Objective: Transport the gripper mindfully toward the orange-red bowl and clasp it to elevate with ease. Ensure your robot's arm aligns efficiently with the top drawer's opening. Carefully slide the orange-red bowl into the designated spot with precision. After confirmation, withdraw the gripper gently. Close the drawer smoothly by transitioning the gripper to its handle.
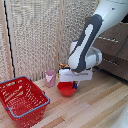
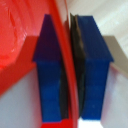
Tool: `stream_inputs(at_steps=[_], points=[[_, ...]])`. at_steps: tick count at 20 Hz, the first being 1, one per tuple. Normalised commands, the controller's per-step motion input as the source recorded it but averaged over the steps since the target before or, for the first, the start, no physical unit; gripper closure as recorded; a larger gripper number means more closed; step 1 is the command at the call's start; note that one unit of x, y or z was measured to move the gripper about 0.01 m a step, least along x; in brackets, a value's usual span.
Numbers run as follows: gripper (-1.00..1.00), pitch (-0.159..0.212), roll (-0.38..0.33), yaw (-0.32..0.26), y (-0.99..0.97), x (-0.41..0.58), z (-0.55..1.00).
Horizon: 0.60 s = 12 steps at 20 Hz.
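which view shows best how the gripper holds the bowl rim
The wrist view: the blue fingers pinch the bowl rim between them. The exterior view shows the bowl whole, with the gripper above it.

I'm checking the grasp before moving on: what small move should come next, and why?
Probably a short straight lift. The gripper has its blue fingers closed on either side of the orange-red bowl's thin rim, and the bowl appears to sit on the wooden floor, beside the pink cup.
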Motion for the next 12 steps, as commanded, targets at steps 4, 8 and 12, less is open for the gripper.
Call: stream_inputs(at_steps=[4,8,12], points=[[1.00,0.060,0.009,0.010,-0.10,0.391,0.55],[1.00,0.031,0.001,0.028,-0.12,0.456,0.68],[1.00,0.044,0.000,0.013,-0.12,0.416,0.83]])
